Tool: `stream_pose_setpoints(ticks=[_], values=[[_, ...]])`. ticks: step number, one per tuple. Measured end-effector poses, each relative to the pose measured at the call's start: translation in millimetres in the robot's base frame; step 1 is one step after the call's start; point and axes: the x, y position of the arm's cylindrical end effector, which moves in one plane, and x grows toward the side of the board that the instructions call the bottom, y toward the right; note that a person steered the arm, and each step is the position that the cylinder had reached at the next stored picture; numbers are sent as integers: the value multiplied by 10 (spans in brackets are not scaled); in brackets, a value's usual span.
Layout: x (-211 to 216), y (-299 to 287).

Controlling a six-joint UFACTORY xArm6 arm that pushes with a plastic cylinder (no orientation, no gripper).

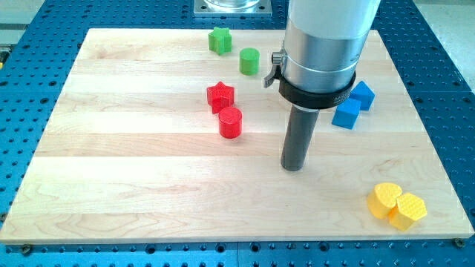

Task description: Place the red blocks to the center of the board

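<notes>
while my tip (294, 167) rests on the board (111, 185) right of centre, touching no block, it has no fingers to open or close, being a plain rod. to its left and a little toward the view's top sit the red cylinder (231, 122) and, just beside it, the red star (220, 96), both near the middle already. further out lie a blue cube, a blue triangular block, a green cylinder (249, 61), a green star (219, 40) and two yellow blocks (397, 205). a push from this side risks sliding the reds leftward past centre, or splitting the pair apart.
</notes>
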Motion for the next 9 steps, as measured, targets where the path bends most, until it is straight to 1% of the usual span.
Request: stream_pose_setpoints(ticks=[1,2,3,4,5,6,7,8,9], values=[[-63,-87],[-221,-352],[-346,-763],[-419,-1031],[-925,-816],[-1110,-788],[-1004,-311],[-1244,-218],[-1329,-218]])
